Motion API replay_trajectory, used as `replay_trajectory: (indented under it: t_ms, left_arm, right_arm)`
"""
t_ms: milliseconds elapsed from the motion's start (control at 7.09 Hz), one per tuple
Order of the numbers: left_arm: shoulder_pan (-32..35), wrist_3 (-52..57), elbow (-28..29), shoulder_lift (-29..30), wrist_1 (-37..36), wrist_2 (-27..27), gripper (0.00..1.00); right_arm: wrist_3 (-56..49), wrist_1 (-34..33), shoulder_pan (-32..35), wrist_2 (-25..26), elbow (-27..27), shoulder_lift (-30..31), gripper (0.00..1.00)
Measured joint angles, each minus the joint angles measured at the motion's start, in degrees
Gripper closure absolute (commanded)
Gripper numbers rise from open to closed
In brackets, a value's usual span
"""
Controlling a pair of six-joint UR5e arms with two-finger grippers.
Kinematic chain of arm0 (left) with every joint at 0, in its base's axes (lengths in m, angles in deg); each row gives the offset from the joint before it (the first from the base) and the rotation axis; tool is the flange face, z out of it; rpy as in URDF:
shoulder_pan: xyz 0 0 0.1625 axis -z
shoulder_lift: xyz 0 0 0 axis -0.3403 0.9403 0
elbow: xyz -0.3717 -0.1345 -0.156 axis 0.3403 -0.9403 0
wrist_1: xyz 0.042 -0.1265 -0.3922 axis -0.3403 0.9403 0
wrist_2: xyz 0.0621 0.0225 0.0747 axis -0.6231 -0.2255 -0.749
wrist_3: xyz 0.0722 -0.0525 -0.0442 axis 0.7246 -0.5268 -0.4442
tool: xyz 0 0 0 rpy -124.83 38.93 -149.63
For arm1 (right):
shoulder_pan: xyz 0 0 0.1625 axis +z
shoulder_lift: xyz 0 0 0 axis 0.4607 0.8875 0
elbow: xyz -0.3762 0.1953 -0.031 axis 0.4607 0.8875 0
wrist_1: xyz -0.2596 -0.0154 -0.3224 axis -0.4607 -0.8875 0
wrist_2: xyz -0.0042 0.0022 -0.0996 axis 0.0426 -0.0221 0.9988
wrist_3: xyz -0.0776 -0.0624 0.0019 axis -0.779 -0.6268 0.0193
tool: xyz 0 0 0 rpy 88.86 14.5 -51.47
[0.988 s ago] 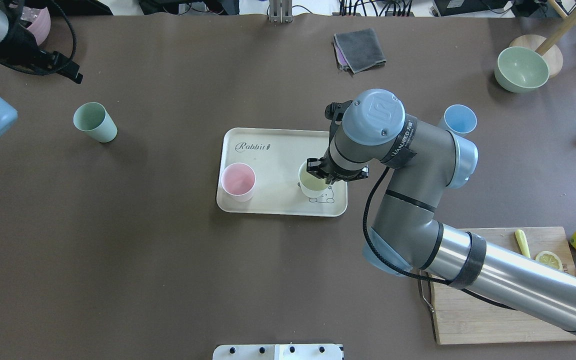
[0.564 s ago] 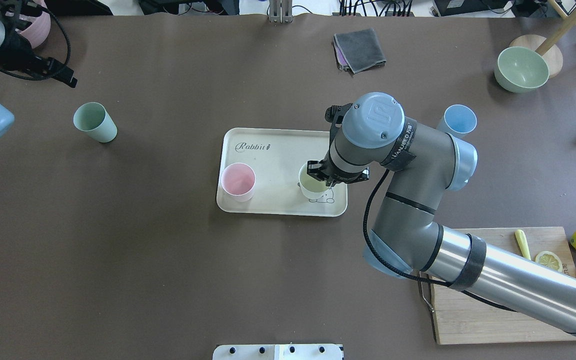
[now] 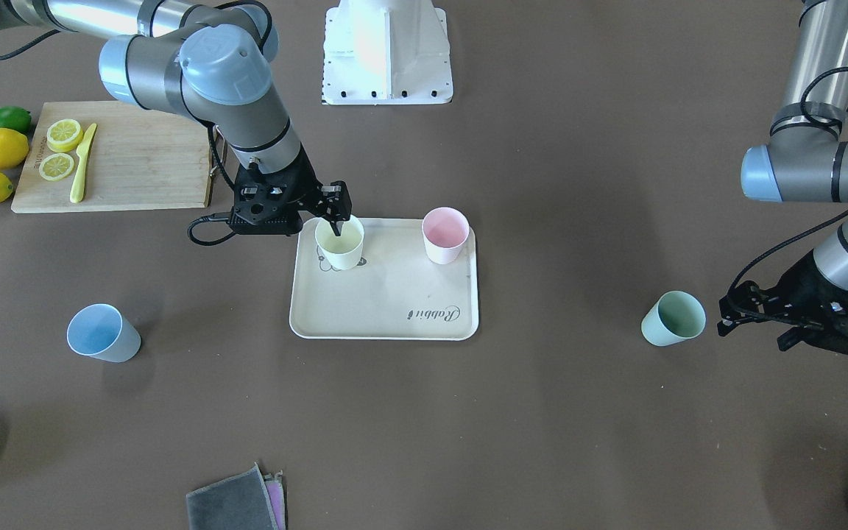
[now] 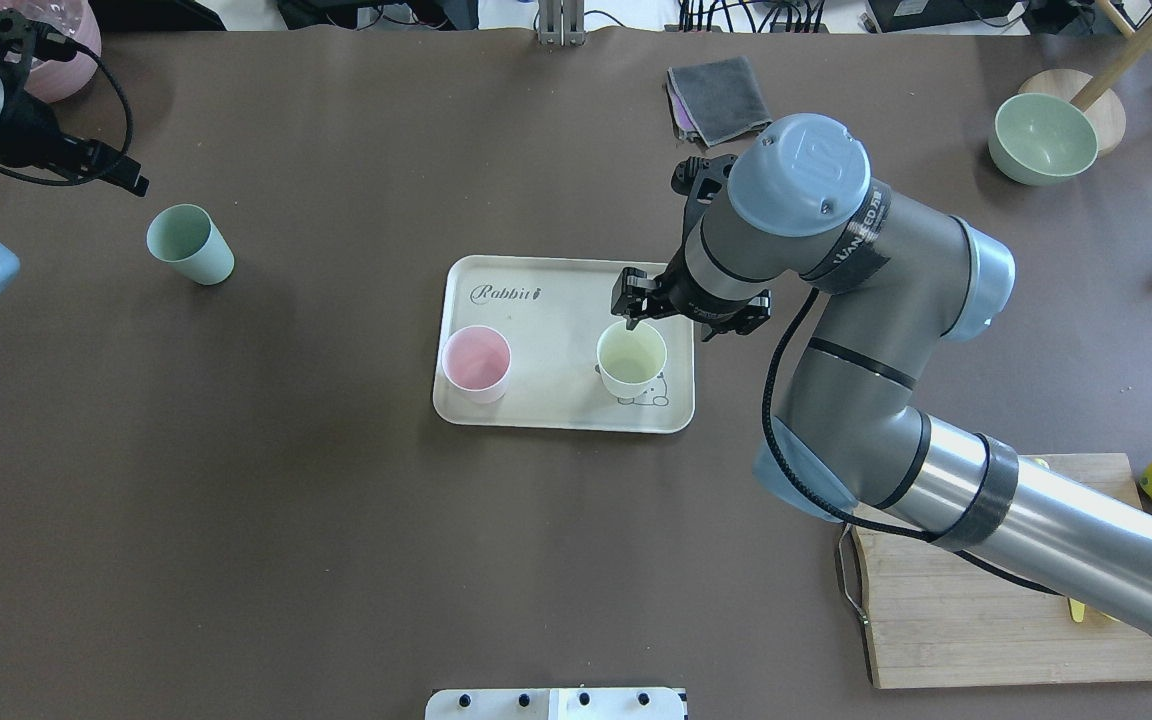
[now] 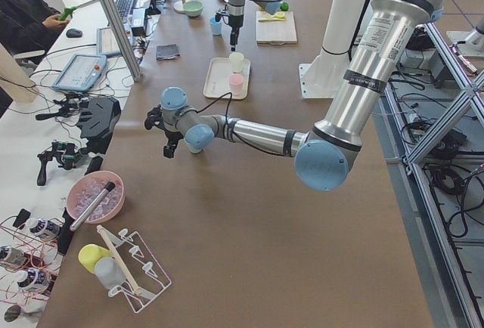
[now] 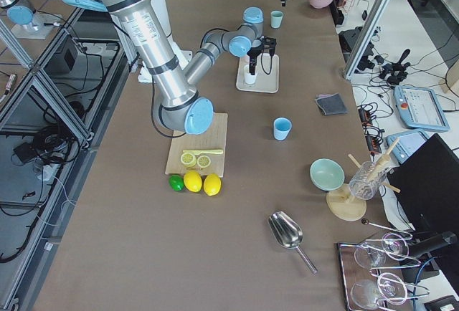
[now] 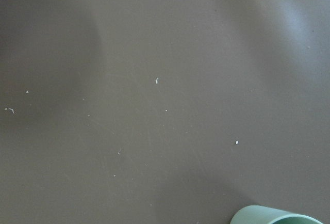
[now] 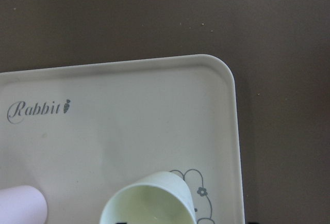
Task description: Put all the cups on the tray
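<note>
R gripper (image 4: pixel 661 318) jaws are seen parted, w/ nothing held. In the R wrist view the two tips show wide apart at the bottom edge, one over the pale yellow cup (image 4: pixel 631 360), the other off to its side. One finger (image 3: pixel 336 223) is seen hanging at that cup's mouth; whether the rim is touched can't be told.

The pale yellow cup is stood upright on the tray (image 4: pixel 546 405), on the bear drawing, twd the tray's end on the robot's R. The pink cup (image 4: pixel 476 362) is stood upright at the tray's other end, well apart from it.

L gripper (image 3: pixel 751 330) jaws look spread & empty. They are held just beside the mint green cup (image 3: pixel 674 318), not touching it. That cup is upright on the table (image 4: pixel 336 550), off the tray, on the robot's L side.

The light blue cup (image 3: pixel 100 333) is also on the table, off the tray, on the robot's R side. In the overhead view it is hidden by the R arm.
</note>
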Motion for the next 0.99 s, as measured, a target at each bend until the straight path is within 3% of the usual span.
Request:
replay_trajectory:
  t_ms: [282,423,564,706,988]
  left_arm:
    - [-2.1,-5.4,-0.3,-1.0,4.7,0.0,0.06]
    - [-3.3,-7.1,-0.2,-1.4,5.9,-0.1,0.26]
    - [-4.2,-7.7,-0.2,-1.6,6.4,-0.5,0.69]
    - [-5.1,-8.0,-0.1,-1.7,6.6,-1.2,1.00]
    - [-6.3,-8.4,-0.4,-1.8,6.7,-1.6,1.00]
  right_arm:
    - [-0.5,-1.6,3.0,-3.3,-1.5,0.1,0.00]
    - [-0.7,-2.3,4.5,-4.9,-2.0,0.2,0.00]
    - [-0.9,-2.9,6.0,-6.2,-2.3,0.3,0.00]
    - [-1.4,-3.2,7.9,-7.9,-2.4,0.5,0.00]
    - [-4.8,-3.3,12.0,-11.3,-2.5,2.2,0.00]
